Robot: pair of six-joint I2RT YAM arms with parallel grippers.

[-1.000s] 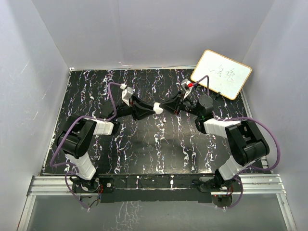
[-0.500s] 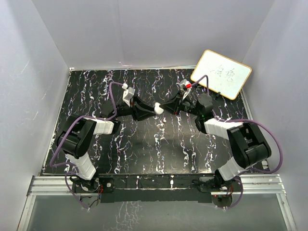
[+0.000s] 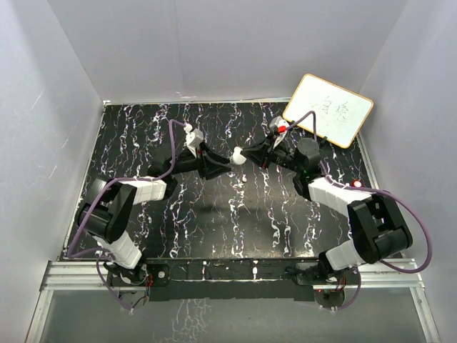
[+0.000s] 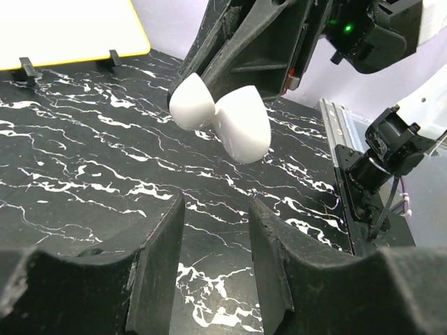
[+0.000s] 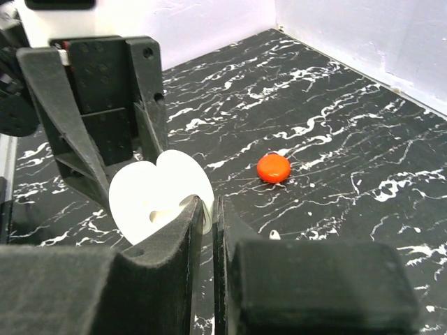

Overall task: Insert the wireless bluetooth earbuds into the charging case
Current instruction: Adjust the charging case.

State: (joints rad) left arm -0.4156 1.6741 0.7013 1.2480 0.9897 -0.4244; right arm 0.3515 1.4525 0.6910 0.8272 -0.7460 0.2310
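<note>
In the top view the left arm was seen stretched from the lower left toward the upper middle. The left gripper [image 4: 215,213] was open by a modest gap, and nothing was held between its fingers. Just beyond its fingertips, and apart from them, the charging case [image 3: 238,153] was held up over the black marbled table [image 3: 214,221]. The case was hinged open, its two white shells set side by side. Their domed backs were turned toward the left arm and their hollow insides toward the right arm. Its long axis ran slantwise from upper left to lower right in both wrist views. Whether the wireless bluetooth earbuds were seated inside could not be told. The right gripper [image 5: 209,208] was almost fully closed, with the thin lower edge of the case pinched between its fingers. At centre right of the right wrist view, a red round puck [image 5: 274,167] lay on the table. A whiteboard [image 3: 328,109] was propped at the upper right of the top view.
</note>
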